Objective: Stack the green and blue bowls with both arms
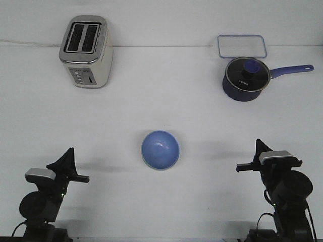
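The periwinkle blue bowl (160, 149) sits at the centre of the frame, slightly below middle. Whether the green bowl is nested beneath it cannot be told; none shows elsewhere. The left gripper (66, 162) at lower left and right gripper (261, 154) at lower right hold nothing; their opening cannot be told.

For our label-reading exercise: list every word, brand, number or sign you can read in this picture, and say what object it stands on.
Saucepan: a short white brand word on the glass lid, too blurred to read with certainty.
Toaster: small marks beside the buttons on its front, too small to read.
Blue bowl: no text.
Clear container behind the saucepan: no text visible.
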Available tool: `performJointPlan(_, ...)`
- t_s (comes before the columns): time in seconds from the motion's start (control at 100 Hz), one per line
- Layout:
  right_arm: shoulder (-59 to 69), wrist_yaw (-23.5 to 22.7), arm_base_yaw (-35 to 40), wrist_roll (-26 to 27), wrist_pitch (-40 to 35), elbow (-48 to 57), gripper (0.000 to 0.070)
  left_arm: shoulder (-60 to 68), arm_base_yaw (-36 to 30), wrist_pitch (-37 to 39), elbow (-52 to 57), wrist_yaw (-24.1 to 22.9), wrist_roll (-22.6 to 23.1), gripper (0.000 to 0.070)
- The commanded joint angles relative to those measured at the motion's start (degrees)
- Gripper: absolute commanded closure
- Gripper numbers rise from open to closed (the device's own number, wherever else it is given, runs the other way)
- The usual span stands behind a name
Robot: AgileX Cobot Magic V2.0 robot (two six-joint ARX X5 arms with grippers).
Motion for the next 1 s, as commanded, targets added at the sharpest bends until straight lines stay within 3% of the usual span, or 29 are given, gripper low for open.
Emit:
performJointPlan(0.0,0.13,0.07,0.04,0.37,0.63,0.09,0.07,-2.43,0.55,0.9,-1.62,-0.15,1.09,0.069)
performJointPlan(0.26,0.13,0.07,0.04,0.37,0.63,0.09,0.07,-11.5,2.34,0.63,-7.54,-0.15,1.09,0.069)
performJointPlan(0.99,0.13,0.07,0.04,0.37,1.09,0.09,0.07,-11.43,2.4,4.81,-10.21,-0.13,1.05,0.069)
